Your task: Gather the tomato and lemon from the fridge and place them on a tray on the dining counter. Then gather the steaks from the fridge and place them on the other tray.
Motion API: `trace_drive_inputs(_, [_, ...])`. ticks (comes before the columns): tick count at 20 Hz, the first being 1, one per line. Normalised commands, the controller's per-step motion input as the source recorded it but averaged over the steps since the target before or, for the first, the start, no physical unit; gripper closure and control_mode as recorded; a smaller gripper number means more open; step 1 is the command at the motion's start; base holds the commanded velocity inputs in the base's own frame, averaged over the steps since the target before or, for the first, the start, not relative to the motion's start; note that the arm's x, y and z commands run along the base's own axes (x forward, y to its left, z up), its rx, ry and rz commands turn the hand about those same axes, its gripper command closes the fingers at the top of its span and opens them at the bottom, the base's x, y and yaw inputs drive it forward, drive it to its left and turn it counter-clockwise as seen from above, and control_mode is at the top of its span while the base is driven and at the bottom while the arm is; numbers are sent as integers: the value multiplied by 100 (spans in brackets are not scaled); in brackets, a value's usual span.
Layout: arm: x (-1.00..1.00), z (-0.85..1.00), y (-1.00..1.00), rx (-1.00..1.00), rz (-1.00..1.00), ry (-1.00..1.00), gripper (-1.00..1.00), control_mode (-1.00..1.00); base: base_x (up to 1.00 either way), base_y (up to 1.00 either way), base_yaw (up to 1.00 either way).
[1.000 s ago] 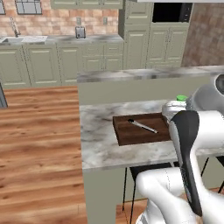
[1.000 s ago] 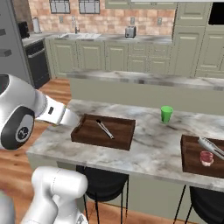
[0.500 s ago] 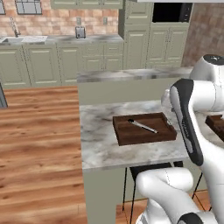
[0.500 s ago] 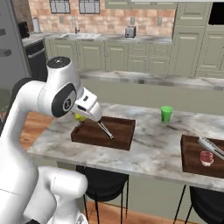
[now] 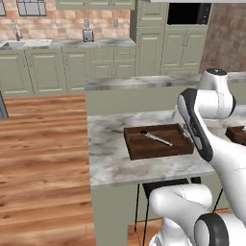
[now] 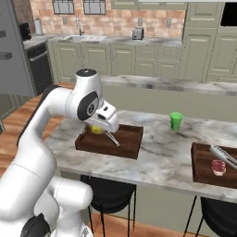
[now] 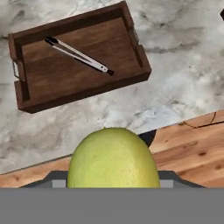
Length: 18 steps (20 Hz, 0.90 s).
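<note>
1. Currently end effector (image 6: pixel 98 130) clamped on the lemon (image 7: pixel 113 158).
2. Lemon hangs above the wooden tray (image 7: pixel 83 85), which holds tongs (image 7: pixel 78 55), on the desk (image 6: pixel 162 157).

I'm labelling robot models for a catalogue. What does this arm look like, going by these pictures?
The arm is glossy white, built of thick rounded segments that bulge at the joints. Dark grey caps and seams mark the joints, with a dark stripe along one link in the left base view. The hand is a white boxy block. No loose cables or lettering can be made out.
</note>
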Motion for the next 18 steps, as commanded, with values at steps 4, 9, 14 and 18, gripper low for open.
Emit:
trace_drive_inputs(4, [69, -40, -15, 0, 0, 2, 100, -100, 0, 0, 0])
trace_drive_inputs(9, [70, -47, -20, 0, 0, 0, 100, -100, 0, 0, 0])
trace_drive_inputs(14, [67, -43, -21, 0, 0, 0, 100, -100, 0, 0, 0])
trace_drive_inputs(18, [65, -40, -17, 0, 0, 0, 100, -100, 0, 0, 0])
